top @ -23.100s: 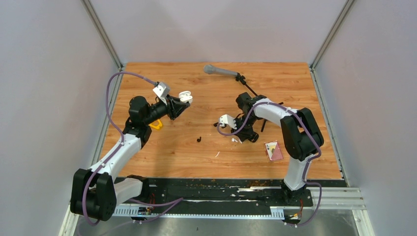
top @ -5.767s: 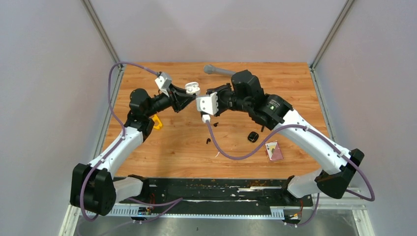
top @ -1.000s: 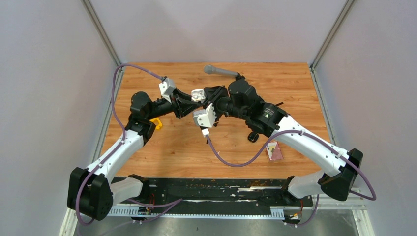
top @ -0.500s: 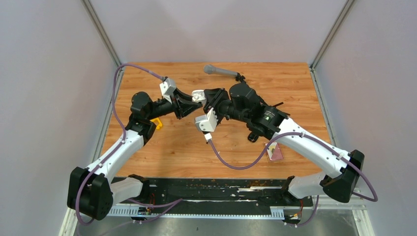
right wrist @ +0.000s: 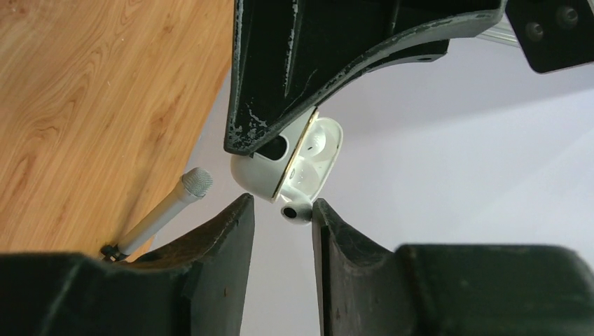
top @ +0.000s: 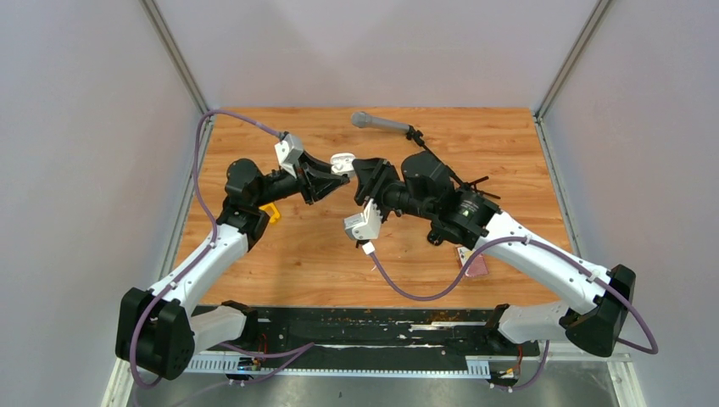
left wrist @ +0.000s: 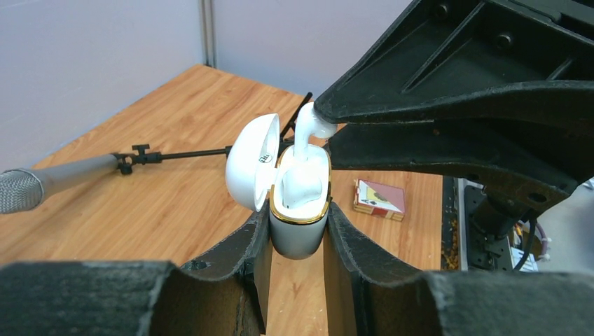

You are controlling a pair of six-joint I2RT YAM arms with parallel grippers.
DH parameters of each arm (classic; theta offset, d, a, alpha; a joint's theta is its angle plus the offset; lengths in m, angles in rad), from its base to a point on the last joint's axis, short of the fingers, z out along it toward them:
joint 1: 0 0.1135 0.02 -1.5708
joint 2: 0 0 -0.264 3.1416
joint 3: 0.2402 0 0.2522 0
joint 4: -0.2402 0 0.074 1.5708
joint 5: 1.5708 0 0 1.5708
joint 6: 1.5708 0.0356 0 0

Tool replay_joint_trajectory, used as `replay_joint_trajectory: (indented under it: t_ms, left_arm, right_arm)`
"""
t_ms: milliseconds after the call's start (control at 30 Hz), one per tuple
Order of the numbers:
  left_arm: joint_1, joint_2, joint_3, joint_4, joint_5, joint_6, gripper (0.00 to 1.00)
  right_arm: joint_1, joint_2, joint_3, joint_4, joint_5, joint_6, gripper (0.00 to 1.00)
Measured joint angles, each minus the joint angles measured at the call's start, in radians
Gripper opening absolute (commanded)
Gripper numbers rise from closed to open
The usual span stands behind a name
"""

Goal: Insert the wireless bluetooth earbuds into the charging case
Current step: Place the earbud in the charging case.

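The left gripper was clamped on the lower body of the charging case, holding it in the air above the table with its lid swung open; a white earbud stood in one well, apparently stem down, with its head proud of the gold rim; the right gripper sat at that head with its jaws parted, one finger at or just against the bud and the other clear of it, so it looked open and not pinching; whether a second bud lay in the neighbouring well could not be told. The bud looked very light, hard and glossy, rounded all over, and so likely to squirt out of any firm pinch; the best hold was probably across the flatter sides of the head or along the stem, with little force; from here it seemed to need only a soft press on the head, straight down the well. The case seemed equally slick, and an off-axis push could twist it between the fingers or strain the thin lid hinge.
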State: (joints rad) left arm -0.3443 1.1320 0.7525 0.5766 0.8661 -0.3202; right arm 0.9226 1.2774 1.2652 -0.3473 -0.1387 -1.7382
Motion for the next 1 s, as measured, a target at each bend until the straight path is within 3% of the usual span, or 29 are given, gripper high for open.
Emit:
replay_joint_trajectory:
  t_ms: [300,433,767,1000]
  left_arm:
    - [0.0,0.0,0.0,0.011,-0.004,0.001,0.0]
    - [0.0,0.0,0.0,0.011,-0.002,0.01,0.0]
    - [0.0,0.0,-0.073,0.038,0.119,0.098,0.0]
    - [0.0,0.0,-0.133,0.045,0.202,0.158,0.0]
  right_arm:
    - [0.0,0.002,0.014,-0.05,0.0,0.013,0.57]
    - [0.0,0.026,0.137,-0.141,0.001,0.073,0.61]
    - [-0.018,0.061,0.493,-0.667,-0.16,0.413,0.33]
    - [-0.029,0.196,0.615,-0.952,-0.225,0.468,0.32]
